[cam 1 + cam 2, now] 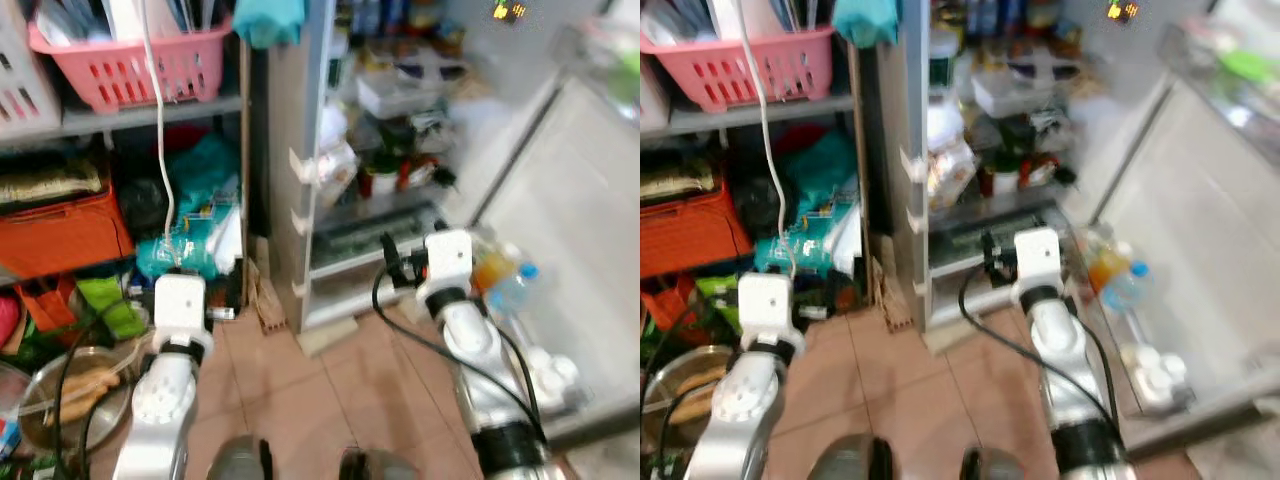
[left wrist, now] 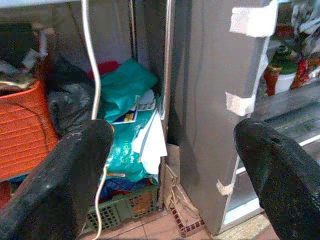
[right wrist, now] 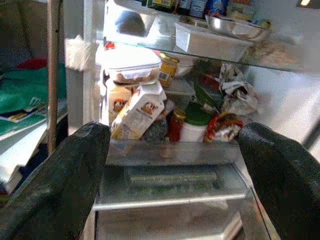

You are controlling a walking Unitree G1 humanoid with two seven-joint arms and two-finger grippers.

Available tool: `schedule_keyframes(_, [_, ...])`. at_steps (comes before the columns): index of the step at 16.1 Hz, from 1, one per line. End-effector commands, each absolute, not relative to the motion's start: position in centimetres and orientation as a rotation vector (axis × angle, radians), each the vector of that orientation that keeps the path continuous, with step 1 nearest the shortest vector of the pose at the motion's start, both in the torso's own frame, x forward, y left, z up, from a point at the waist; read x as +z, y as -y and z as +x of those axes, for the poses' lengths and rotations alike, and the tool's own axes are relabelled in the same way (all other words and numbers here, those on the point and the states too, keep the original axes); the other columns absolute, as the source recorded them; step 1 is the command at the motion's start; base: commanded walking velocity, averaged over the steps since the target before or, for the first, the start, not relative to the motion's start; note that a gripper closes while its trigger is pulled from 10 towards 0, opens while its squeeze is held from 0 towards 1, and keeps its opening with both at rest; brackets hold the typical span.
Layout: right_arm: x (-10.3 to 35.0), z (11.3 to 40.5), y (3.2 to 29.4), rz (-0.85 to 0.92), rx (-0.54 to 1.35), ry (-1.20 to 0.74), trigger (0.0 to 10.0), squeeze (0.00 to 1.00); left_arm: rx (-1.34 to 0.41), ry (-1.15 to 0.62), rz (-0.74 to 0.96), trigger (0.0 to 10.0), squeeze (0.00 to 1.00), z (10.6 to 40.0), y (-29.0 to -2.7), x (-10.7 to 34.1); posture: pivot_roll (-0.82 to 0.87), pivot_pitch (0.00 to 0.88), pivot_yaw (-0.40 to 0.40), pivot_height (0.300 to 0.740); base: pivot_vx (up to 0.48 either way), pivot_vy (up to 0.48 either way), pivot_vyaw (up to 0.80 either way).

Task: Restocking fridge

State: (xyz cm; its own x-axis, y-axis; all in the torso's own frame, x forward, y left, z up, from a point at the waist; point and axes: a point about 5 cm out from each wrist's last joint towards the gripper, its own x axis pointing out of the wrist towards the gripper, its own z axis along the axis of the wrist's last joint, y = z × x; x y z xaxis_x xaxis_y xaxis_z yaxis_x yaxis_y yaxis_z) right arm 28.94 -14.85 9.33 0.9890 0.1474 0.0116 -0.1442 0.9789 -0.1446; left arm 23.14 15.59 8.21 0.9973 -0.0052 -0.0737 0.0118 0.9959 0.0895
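Note:
The fridge [image 1: 285, 200] stands open before me, its shelves crowded. On the middle shelf are a tilted milk carton [image 3: 137, 112], a lidded tub [image 3: 132, 67], a red-capped jar [image 3: 176, 125] and a green-lidded pot [image 3: 192, 125]; a clear drawer [image 3: 170, 180] lies below. The open door [image 1: 570, 200] swings right, holding an orange bottle [image 1: 488, 268] and a blue-capped bottle [image 1: 515, 285]. My right gripper [image 3: 172, 135] is open and empty, facing the shelves a short way off. My left gripper [image 2: 172, 132] is open and empty, facing the fridge's grey side wall.
Left of the fridge is a shelf unit with a pink basket [image 1: 130, 60], an orange crate [image 1: 60, 235], teal bags [image 2: 125, 90] and a hanging white cable [image 1: 160, 130]. A metal bowl [image 1: 75, 395] sits on the tiled floor [image 1: 320, 390] at my left.

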Motion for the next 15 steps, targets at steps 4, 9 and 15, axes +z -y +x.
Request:
schedule_keyframes(4, [9.3, 28.9, 15.5, -0.121, 0.107, 0.009, 10.0, 0.00, -0.029, -0.077, 0.090, 10.0, 0.00, 23.2, -15.3, 8.2, 0.11, 0.000, -0.016, 0.740, -0.135, 0.000, 0.00])
schedule_keyframes(9, [9.4, 29.0, 15.5, -0.119, 0.099, 0.010, 10.0, 0.00, -0.025, -0.067, 0.097, 10.0, 0.00, 23.3, -15.4, 8.5, 0.11, 0.000, -0.013, 0.740, 0.000, 0.000, -0.40])
schedule_keyframes(15, [9.8, 29.1, 15.6, -0.085, 0.051, 0.010, 10.0, 0.00, 0.014, 0.020, 0.095, 10.0, 0.00, 23.3, -15.4, 10.5, 0.12, 0.052, -0.013, 0.740, 0.000, 0.000, -0.75])
